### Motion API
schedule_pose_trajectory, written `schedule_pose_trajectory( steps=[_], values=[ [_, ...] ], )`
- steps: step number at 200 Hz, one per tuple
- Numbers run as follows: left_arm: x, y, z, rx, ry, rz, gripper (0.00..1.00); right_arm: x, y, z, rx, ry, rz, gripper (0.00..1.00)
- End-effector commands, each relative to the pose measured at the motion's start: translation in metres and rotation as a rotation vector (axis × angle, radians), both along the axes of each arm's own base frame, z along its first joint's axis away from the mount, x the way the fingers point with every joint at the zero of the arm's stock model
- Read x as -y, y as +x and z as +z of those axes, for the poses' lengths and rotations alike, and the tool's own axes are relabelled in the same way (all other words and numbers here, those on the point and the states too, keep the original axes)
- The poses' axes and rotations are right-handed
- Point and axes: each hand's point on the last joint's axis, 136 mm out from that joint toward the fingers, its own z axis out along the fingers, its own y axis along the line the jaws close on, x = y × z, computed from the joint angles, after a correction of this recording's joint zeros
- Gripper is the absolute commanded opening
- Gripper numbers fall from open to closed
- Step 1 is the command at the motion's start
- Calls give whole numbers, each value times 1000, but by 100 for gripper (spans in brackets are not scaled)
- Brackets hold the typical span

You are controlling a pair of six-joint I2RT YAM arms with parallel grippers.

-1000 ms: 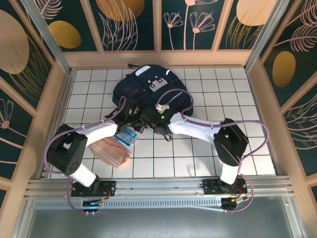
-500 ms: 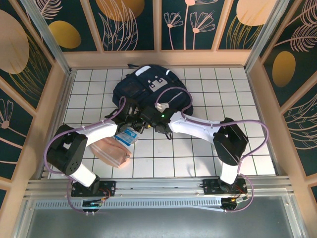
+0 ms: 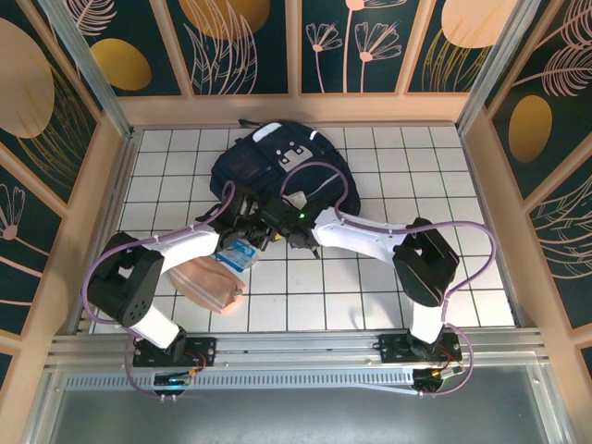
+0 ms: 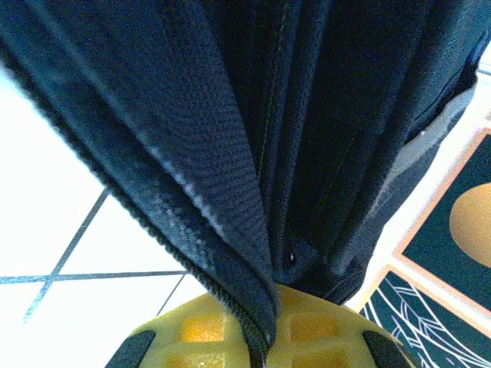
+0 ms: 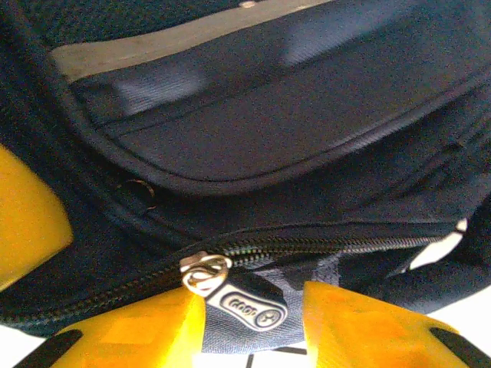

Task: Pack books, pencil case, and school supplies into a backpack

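The navy backpack (image 3: pixel 277 159) lies at the back middle of the tiled table. My left gripper (image 3: pixel 242 215) is at its near left edge, shut on a fold of the dark fabric edge (image 4: pixel 230 230) beside the zipper track; the yellow fingers (image 4: pixel 196 330) pinch it. At the near edge my right gripper (image 3: pixel 279 222) is open. The grey zipper pull (image 5: pixel 247 300) and its metal slider (image 5: pixel 202 274) lie loose between the yellow fingertips (image 5: pixel 146 326). The peach pencil case (image 3: pixel 208 282) lies under the left arm. Books and school supplies are out of view.
A light-blue and white packet (image 3: pixel 237 252) lies beside the pencil case, partly under the left forearm. Wooden walls (image 3: pixel 106 166) close the table on three sides. Bare tiles (image 3: pixel 370 287) lie to the right front.
My right gripper's jaws have spread wider around the zipper pull, and the right arm has edged left toward the backpack. The left gripper keeps its hold unchanged.
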Motion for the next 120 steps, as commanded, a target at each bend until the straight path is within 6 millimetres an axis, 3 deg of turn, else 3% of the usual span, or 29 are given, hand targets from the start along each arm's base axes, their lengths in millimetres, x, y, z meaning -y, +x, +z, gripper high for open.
schedule_pose_trajectory(
  steps=[1, 39, 74, 120],
  values=[
    [13, -12, 13, -4, -68, -73, 0, -22, 0, 6, -58, 48, 186, 35],
    [14, -13, 12, -6, -67, -81, 0, -22, 2, 5, -106, 55, 301, 26],
    [14, -14, 11, -11, -67, -85, 0, -9, 10, -8, -72, -43, 337, 28],
    [13, -16, 8, -13, -55, -93, 0, -17, -2, -8, -108, 37, 363, 17]
  ],
)
